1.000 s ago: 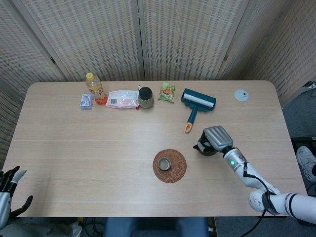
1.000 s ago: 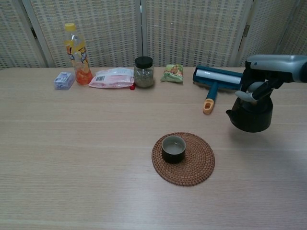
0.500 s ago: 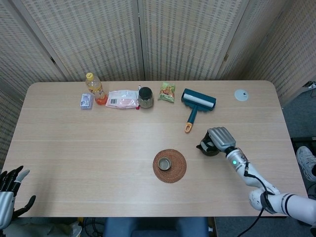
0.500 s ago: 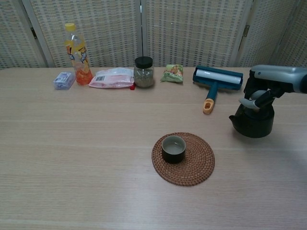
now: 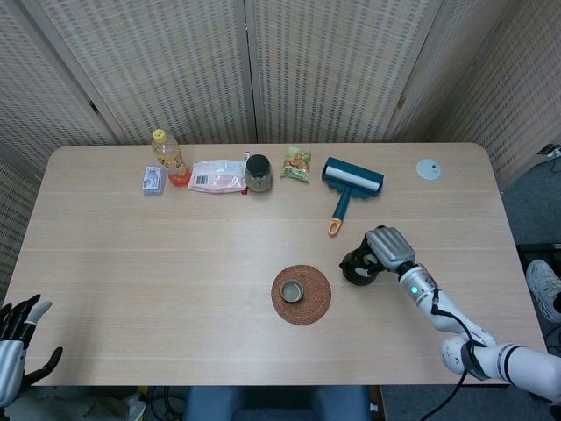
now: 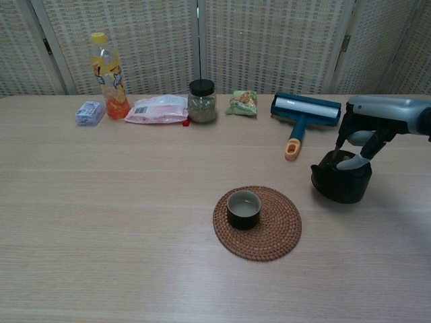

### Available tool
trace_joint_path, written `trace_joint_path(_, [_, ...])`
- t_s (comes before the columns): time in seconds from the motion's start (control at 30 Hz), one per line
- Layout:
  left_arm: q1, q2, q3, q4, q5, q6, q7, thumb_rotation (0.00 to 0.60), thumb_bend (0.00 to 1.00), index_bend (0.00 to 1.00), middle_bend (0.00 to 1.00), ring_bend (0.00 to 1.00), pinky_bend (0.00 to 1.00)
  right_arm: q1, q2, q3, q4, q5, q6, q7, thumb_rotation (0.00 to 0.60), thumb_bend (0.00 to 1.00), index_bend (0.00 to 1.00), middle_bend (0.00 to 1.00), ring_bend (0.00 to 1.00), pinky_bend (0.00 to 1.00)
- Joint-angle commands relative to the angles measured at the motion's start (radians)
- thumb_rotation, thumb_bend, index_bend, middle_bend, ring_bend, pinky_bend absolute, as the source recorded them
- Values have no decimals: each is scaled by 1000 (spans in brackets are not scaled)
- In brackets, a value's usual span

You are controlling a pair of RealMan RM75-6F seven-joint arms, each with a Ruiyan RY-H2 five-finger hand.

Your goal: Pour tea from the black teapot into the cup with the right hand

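Observation:
The black teapot [image 5: 357,267] [image 6: 340,182] is low over the table, right of the woven coaster [image 5: 317,303] [image 6: 277,237]; whether it touches the tabletop I cannot tell. My right hand [image 5: 387,246] [image 6: 369,126] grips it from above at its top, fingers pinching the rim of its opening. The small dark cup [image 5: 292,290] [image 6: 244,208] stands upright on the coaster, about a hand's width left of the teapot. My left hand [image 5: 21,331] hangs off the table's near left corner, fingers spread and holding nothing; the chest view does not show it.
Along the far edge stand an orange drink bottle [image 5: 166,154] [image 6: 108,75], a small blue packet [image 5: 154,180], a pink packet [image 5: 217,175], a dark-lidded jar [image 5: 258,173] [image 6: 202,101], a snack bag [image 5: 296,163] and a teal lint roller [image 5: 349,185] [image 6: 303,113]. A white disc [image 5: 428,169] lies far right.
The right hand lowered the teapot. The left hand barely shifted.

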Motion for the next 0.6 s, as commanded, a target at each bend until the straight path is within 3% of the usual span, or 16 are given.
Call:
trace_joint_path(0.03, [0, 0, 0, 0, -1, -1, 0, 600, 293, 147, 68, 87, 15, 0, 2, 2, -4, 1, -5, -6, 557, 143, 1000, 1000, 959, 150])
trace_joint_path(0.33, [-2, -3, 1, 4, -2, -5, -3, 600, 293, 147, 68, 88, 15, -3, -12, -5, 17, 1, -5, -61, 556, 134, 1000, 999, 946, 150])
trace_joint_path(0.6, [-4, -3, 4, 4, -1, -9, -4, 600, 293, 147, 68, 87, 15, -9, -26, -7, 31, 10, 3, -107, 557, 47, 1000, 992, 906, 148])
